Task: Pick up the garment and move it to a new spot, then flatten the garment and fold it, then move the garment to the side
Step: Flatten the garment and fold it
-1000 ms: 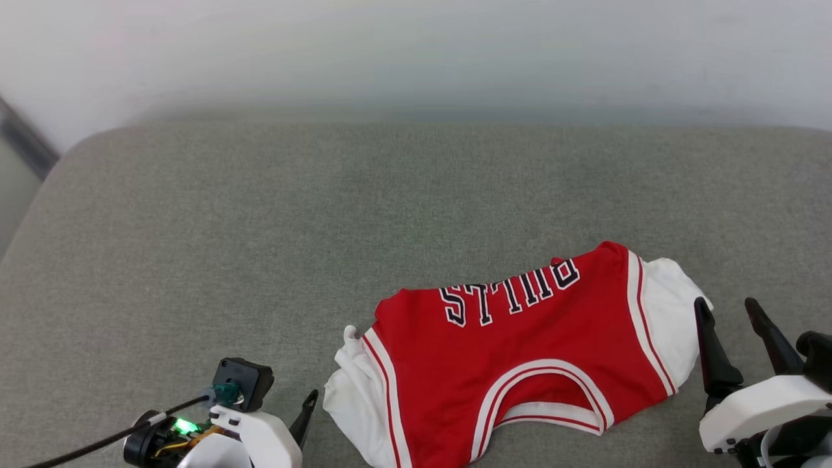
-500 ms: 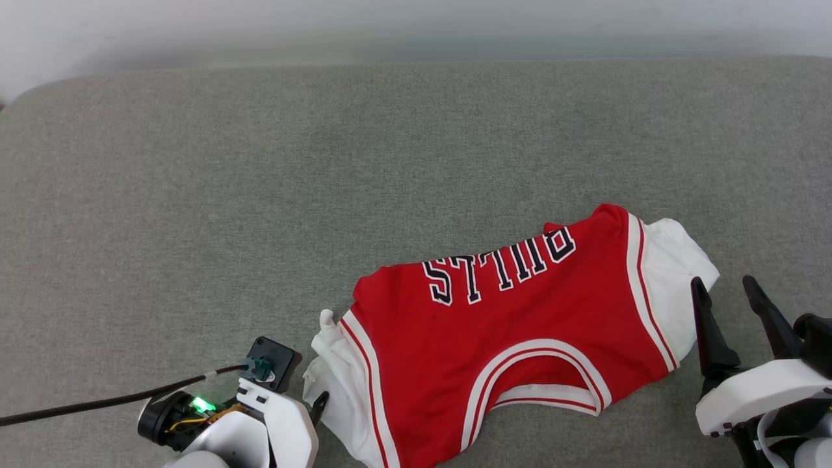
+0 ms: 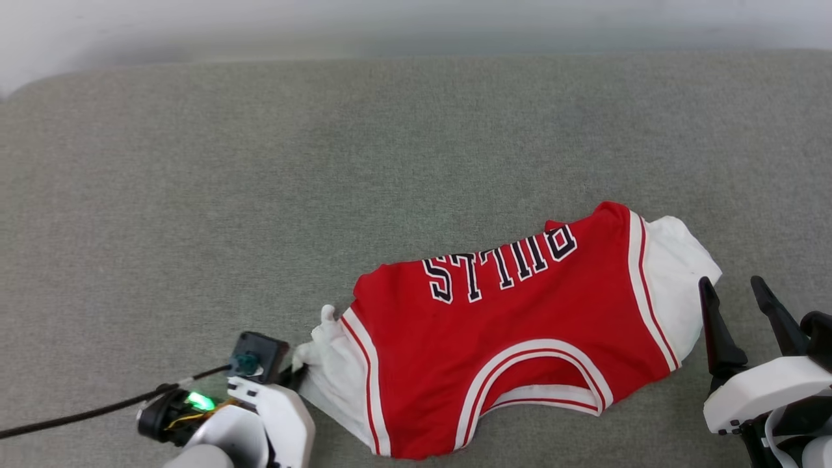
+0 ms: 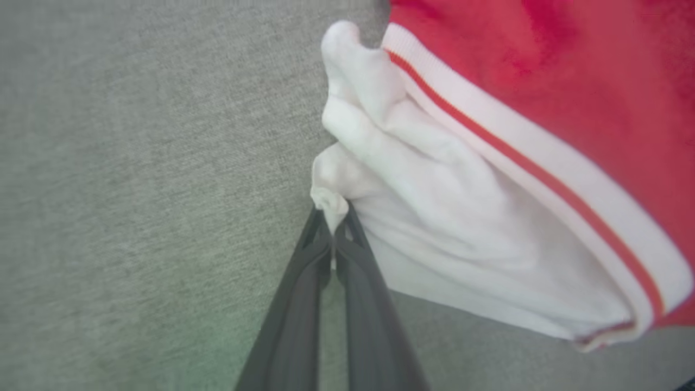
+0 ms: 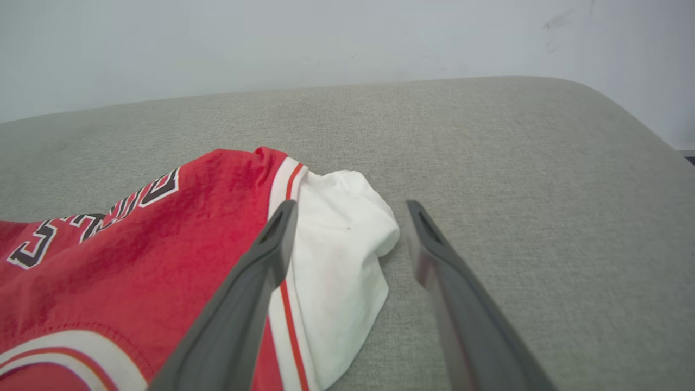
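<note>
The garment [image 3: 520,338] is a red shirt with white short sleeves. It lies on a grey cushion [image 3: 260,195], close to the front edge and over toward the right side. The chest faces up. The black letters [image 3: 500,270] point toward the back edge, and the round neck hole [image 3: 539,383] sits by the front edge. One white sleeve [image 4: 412,179] sticks out at the left end of the shirt, all bunched up. The other white sleeve [image 5: 342,233] is at the right end and lies smoother.

The left gripper [image 4: 332,228] has its two dark fingers squeezed together on a little tip of the bunched sleeve. A small green light [image 3: 198,401] glows on that arm, and a black cable [image 3: 97,411] runs off it to the left.

The right gripper [image 3: 731,283] is just beside the right sleeve, with its fingers spread apart and nothing between them. One finger is right at the sleeve's edge, and I cannot tell if it touches. Behind the cushion is a pale wall [image 5: 271,43].
</note>
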